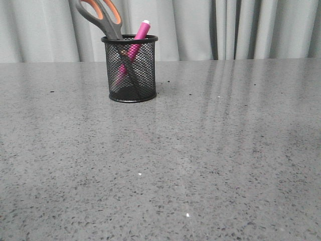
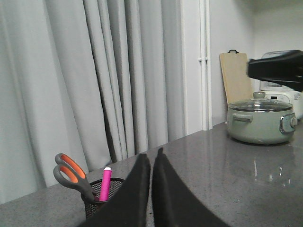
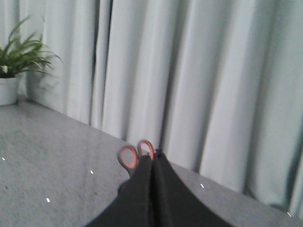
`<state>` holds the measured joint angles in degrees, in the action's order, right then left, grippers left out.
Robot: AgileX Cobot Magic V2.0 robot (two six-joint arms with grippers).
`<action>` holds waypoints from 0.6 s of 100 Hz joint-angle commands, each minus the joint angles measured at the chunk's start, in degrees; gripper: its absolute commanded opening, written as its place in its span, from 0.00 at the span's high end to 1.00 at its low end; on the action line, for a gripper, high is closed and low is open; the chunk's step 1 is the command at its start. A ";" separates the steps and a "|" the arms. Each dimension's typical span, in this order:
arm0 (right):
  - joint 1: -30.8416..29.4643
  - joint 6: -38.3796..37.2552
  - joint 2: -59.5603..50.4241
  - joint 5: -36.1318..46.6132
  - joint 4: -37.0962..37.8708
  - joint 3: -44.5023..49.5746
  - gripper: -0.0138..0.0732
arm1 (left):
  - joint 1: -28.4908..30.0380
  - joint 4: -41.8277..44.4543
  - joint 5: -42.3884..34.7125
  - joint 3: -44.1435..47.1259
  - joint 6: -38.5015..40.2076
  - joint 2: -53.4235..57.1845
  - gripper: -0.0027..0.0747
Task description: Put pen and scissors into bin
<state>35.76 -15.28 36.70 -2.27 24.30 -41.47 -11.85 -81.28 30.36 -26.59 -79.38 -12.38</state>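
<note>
Bin: the bin (image 1: 132, 69), a black wire-mesh cup, stands upright on the far left part of the table (image 1: 210, 160), close to the curtain (image 1: 241, 30).
Pen: the pen (image 1: 134, 47) leans inside the bin, its white tip poking above the rim toward the right.
Scissors: the scissors (image 1: 103, 16) sit blades-down in the bin, their orange-lined handles rising well above the rim and tilting left; the loop tops run out of the front view.
Left gripper: the left gripper (image 2: 152, 163) has its two dark fingers pressed together with only a hairline seam between them, pinching nothing; it is raised clear of the bin.
Right gripper: the right gripper (image 3: 153, 163) is likewise closed on nothing; this view is blurred, and the scissor handles show just past its fingertips.
Task status (judged): both items appear to be in the bin, so the work looks complete.
Risk 1 (judged): the tall handles put weight high and to one side of a light cup; a brush from a passing arm could tip it and spill both items.
Risk 2 (judged): the right fingers look in line with the handles, so moving forward could snag a loop.
Surface: grey speckled stone-like top, glossy enough to mirror the curtain folds.
Room: pale pleated curtain behind; a lidded pot (image 2: 261, 120) and a cutting board (image 2: 235, 75) on one side, a potted plant (image 3: 14, 66) on another.
</note>
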 commanded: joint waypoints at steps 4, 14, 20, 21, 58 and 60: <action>0.13 -0.12 -11.23 -12.64 0.87 2.92 0.92 | -0.04 -2.75 -1.13 -1.03 0.70 -0.63 0.99; 0.13 -0.12 -19.19 -18.27 2.91 6.32 0.92 | -0.04 -2.75 -1.13 -1.03 0.70 -0.63 0.99; 0.13 -0.12 -22.62 -19.91 3.59 7.82 0.92 | -0.04 -2.75 -1.13 -1.03 0.70 -0.63 0.99; 0.13 -0.12 -23.31 -20.37 3.59 8.11 0.92 | -0.04 -2.75 -1.13 -1.03 0.70 -0.63 0.99; 0.13 -0.12 -29.69 -24.62 3.25 9.01 0.92 | -0.04 -2.75 -1.13 -1.03 0.70 -0.63 0.99; 0.13 -0.12 -29.69 -24.62 3.25 9.01 0.92 | -0.04 -2.75 -1.13 -1.03 0.70 -0.63 0.99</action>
<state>35.85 -15.28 6.22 -30.47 26.01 -31.26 -11.85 -81.28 30.24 -26.08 -79.18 -12.38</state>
